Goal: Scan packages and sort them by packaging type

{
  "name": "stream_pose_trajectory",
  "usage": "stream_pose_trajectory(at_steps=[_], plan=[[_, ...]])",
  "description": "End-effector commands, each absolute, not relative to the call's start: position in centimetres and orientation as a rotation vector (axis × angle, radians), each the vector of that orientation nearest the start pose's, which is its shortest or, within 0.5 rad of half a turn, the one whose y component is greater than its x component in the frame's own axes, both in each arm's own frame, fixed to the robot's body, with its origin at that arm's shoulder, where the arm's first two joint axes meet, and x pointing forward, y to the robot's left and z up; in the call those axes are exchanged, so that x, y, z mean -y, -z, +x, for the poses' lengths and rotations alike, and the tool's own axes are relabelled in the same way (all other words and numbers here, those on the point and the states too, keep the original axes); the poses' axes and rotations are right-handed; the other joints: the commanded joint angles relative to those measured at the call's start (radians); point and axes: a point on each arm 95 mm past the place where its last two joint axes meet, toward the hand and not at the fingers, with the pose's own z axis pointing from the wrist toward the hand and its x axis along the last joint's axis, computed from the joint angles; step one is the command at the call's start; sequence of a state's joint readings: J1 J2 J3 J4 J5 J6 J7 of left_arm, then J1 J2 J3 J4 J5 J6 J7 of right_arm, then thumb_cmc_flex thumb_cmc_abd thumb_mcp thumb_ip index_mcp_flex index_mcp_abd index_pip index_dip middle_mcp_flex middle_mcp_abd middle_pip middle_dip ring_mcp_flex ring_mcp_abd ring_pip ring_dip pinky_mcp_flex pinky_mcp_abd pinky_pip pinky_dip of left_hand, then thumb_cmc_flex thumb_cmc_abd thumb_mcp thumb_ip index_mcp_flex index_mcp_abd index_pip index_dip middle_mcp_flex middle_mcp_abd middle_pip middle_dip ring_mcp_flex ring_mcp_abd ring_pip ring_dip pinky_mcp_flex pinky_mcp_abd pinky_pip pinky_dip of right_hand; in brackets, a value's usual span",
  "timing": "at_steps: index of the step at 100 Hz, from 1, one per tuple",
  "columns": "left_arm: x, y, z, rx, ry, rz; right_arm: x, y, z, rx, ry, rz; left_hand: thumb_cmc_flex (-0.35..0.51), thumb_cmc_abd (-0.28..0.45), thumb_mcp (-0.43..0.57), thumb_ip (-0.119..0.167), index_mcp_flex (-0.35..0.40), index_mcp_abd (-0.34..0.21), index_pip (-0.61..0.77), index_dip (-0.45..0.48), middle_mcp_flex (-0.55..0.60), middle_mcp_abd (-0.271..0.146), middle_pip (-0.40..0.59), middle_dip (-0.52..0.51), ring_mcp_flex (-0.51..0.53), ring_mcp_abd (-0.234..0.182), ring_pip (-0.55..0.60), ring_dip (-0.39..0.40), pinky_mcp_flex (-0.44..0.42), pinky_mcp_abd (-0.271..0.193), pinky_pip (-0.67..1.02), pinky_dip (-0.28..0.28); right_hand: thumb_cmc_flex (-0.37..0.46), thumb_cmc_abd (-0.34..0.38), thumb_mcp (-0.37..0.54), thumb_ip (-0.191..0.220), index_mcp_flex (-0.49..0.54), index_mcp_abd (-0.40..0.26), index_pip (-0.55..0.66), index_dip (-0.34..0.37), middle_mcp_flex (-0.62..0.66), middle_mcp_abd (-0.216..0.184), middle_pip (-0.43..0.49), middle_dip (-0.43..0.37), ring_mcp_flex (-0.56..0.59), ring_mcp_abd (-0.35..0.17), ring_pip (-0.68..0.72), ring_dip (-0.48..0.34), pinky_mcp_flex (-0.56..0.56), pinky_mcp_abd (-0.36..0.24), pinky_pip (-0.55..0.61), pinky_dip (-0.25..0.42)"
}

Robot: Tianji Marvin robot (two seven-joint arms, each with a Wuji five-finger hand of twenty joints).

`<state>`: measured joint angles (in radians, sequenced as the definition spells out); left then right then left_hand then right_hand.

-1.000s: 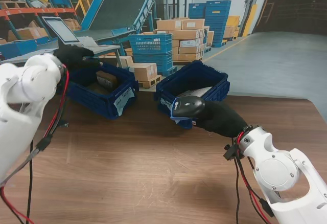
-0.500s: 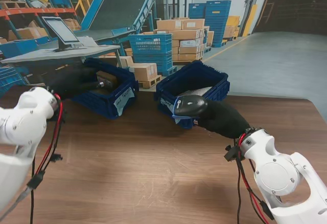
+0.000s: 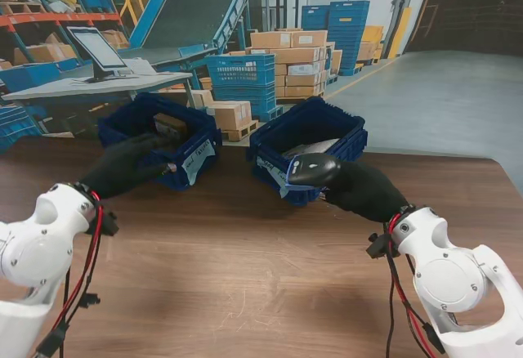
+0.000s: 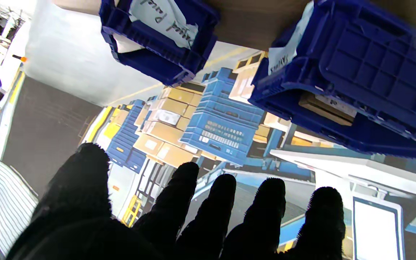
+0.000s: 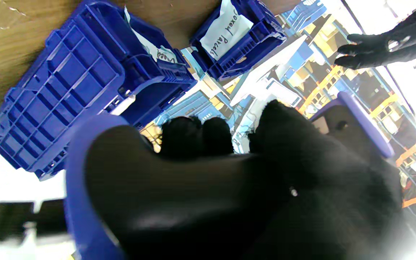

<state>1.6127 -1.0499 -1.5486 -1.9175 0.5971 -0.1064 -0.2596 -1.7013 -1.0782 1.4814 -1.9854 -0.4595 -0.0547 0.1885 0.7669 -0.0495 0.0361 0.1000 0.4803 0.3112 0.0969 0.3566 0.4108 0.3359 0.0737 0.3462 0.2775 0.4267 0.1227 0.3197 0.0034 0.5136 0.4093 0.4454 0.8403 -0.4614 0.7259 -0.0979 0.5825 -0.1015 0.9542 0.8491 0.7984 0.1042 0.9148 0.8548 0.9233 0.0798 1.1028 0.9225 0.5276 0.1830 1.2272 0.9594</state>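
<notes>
On the far edge of a wooden counter [image 3: 245,260], two dark blue plastic crates stand side by side, each with a white handwritten paper label hanging on its near wall. Just in front of the right crate [image 3: 315,133] the robot's right hand [image 3: 364,190], gloved in black, is wrapped around the grip of a handheld barcode scanner [image 3: 313,168], whose dark head with blue trim hovers in front of and above the crate's near wall. Inside that crate lies one pale, flat package [image 3: 315,147], its type hard to make out. The left hand [image 3: 127,166], also gloved, holds nothing; its fingers are spread and stretched toward the near wall of the left crate [image 3: 159,125], where one brown cardboard box [image 3: 170,123] rests just beyond the fingertips.

Counted: two crates, two labels, one scanner, one box, one pale package.

From the left wrist camera, all five fingers [image 4: 179,202] stand apart with nothing between them, and the cardboard box [image 4: 325,108] shows under the crate's rim. From the right wrist camera, the scanner's body [image 5: 179,187] fills most of the picture beneath the curled fingers [image 5: 193,135], and the label on the farther crate reads "Boxed Parcels" [image 5: 226,30], which the stand view leaves illegible. Stacked cartons and lighter blue crates fill the warehouse floor beyond the counter.
</notes>
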Motion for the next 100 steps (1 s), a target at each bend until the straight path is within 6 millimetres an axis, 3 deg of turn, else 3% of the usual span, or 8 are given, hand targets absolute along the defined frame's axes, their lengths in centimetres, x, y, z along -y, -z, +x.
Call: stream_pose_trajectory(at_steps=[1, 27, 56, 100], plan=[[-4.7, 19.1, 39.2, -1.351, 1.815, -1.321, 2.3, 20.7, 37.2, 1.59, 2.514, -1.921, 0.03, 0.006, 0.025, -0.032, 0.018, 0.015, -0.016, -0.013, 0.006, 0.014, -0.007, 0.009, -0.02, -0.01, -0.001, -0.009, -0.007, -0.004, -0.033, -0.013, 0.101, 0.087, 0.085, -0.009, 0.06, -0.073, 0.03, 0.018, 0.018, 0.027, -0.007, 0.006, 0.004, 0.003, 0.002, 0.0, 0.003, -0.005, 0.006, 0.003], [-3.9, 20.5, 38.4, -1.378, 1.861, -1.354, 3.7, 22.5, 38.1, 1.524, 2.465, -2.03, 0.032, 0.005, 0.03, -0.034, 0.02, 0.014, -0.015, -0.013, -0.001, 0.016, -0.009, 0.008, -0.032, -0.01, -0.008, -0.011, -0.011, -0.005, -0.044, -0.016, 0.098, 0.088, 0.088, -0.01, 0.061, -0.075, 0.033, 0.018, 0.018, 0.025, -0.005, 0.006, 0.005, 0.0, 0.003, 0.0, 0.005, -0.004, 0.008, 0.003], [-2.9, 20.9, 38.1, -1.373, 1.91, -1.355, 5.8, 25.7, 40.0, 1.429, 2.348, -2.203, 0.032, 0.004, 0.033, -0.036, 0.021, 0.013, -0.015, -0.012, -0.002, 0.017, -0.008, 0.008, -0.032, -0.01, -0.009, -0.011, -0.011, -0.005, -0.055, -0.016, 0.093, 0.087, 0.097, -0.01, 0.058, -0.078, 0.038, 0.016, 0.017, 0.024, 0.0, 0.003, 0.005, 0.001, 0.005, -0.001, 0.005, -0.005, 0.01, 0.002], [-1.8, 21.2, 37.8, -1.371, 1.963, -1.358, 9.4, 29.6, 42.0, 1.488, 2.096, -2.396, 0.035, 0.005, 0.033, -0.037, 0.022, 0.011, -0.014, -0.011, -0.008, 0.018, -0.01, 0.007, -0.035, -0.008, -0.013, -0.011, -0.012, -0.007, -0.07, -0.011, 0.082, 0.094, 0.103, -0.01, 0.052, -0.088, 0.047, 0.01, 0.014, 0.014, 0.009, -0.002, 0.004, -0.006, 0.007, -0.004, 0.004, -0.011, 0.011, 0.0]])
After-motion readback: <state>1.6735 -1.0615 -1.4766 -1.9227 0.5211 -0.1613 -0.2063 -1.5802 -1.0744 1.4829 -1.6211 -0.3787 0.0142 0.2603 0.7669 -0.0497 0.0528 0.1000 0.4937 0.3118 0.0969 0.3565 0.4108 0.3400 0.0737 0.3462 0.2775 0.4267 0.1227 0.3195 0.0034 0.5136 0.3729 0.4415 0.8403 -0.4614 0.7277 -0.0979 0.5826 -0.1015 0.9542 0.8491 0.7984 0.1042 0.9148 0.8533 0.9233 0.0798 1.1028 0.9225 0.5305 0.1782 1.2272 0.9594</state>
